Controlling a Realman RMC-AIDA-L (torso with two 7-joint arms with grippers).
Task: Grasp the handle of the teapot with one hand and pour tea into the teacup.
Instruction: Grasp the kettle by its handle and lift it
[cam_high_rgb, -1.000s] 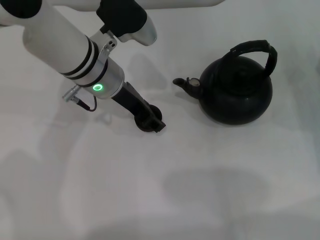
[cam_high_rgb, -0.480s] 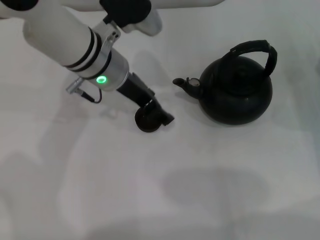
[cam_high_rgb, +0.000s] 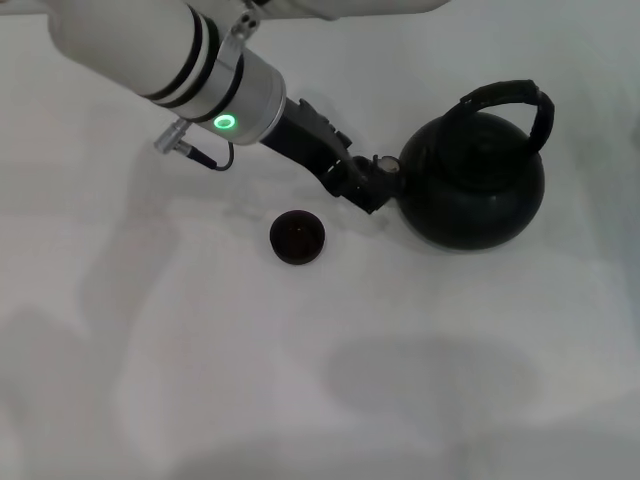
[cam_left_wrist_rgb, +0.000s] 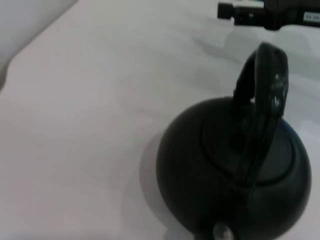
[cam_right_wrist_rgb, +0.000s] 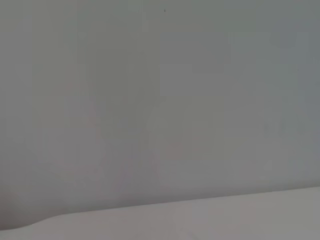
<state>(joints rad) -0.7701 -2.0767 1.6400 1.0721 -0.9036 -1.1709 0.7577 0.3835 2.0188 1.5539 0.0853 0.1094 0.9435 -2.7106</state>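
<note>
- From the head camera, I see my left gripper low beside the teapot, at its spout; I cannot tell how its claw stands. The teacup sits alone, nearer and left of the pot.
- By my judgement nothing is grasped or poured yet; the handle is free.
- Left wrist: matte-black teapot upright on the table, ribbed handle arching over its lid.
- Right wrist: only blank surface; that gripper shows only in the left wrist view.
</note>
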